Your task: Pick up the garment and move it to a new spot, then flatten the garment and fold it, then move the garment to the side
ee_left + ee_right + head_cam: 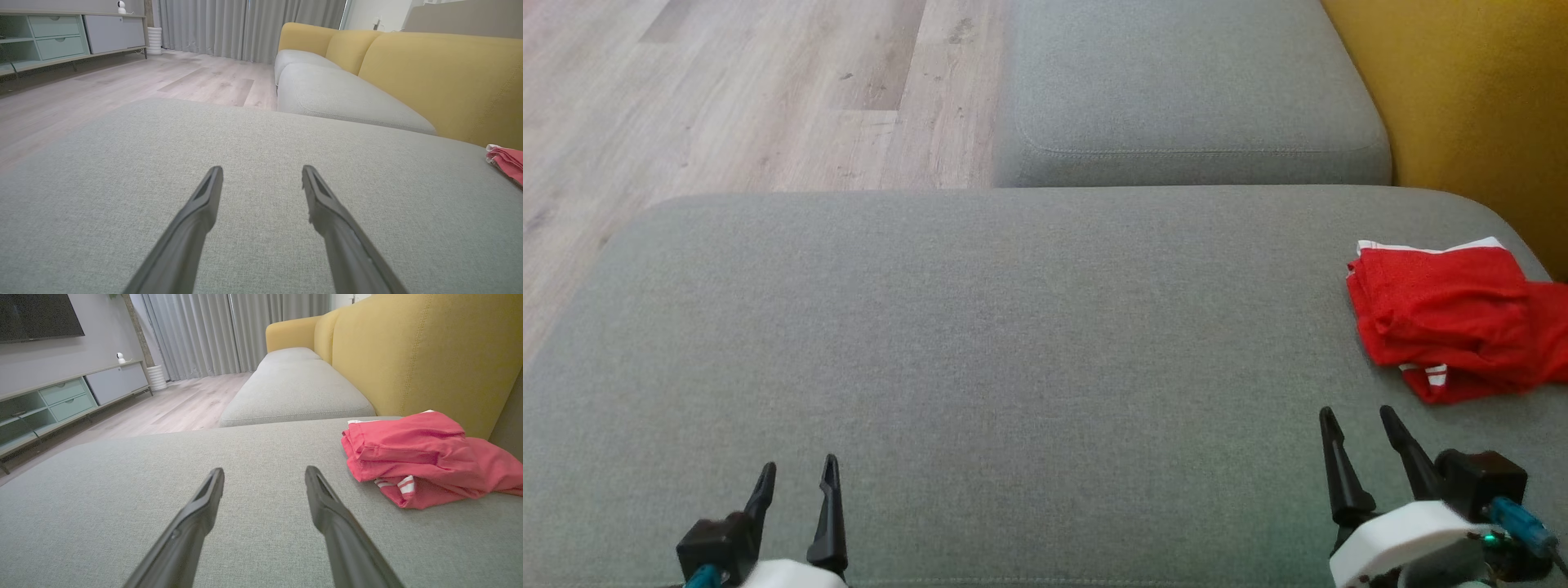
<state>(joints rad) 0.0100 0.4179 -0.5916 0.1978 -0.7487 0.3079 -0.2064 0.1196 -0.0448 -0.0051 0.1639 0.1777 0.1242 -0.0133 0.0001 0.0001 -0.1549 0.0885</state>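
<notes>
Wide grey fabric sofa cushion (1013, 327); pale wood-plank floor (727, 98) beyond, yellow backrest (1462, 106) at right. Bunched red white-trimmed garment (1445, 318) at cushion's right edge. Left gripper (799, 463) and right gripper (1356, 412) hover low, fingers spread, empty.

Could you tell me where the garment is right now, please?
The garment lies at the cushion's right edge, beside the yellow backrest, just ahead of the right gripper in the head view.

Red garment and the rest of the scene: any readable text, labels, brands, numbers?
No readable text in any view.
red garment: white stripes only, no print or tag visible.
TV screen: dark, nothing on it.
small white camera on the cabinet: too small to tell any marking.
</notes>
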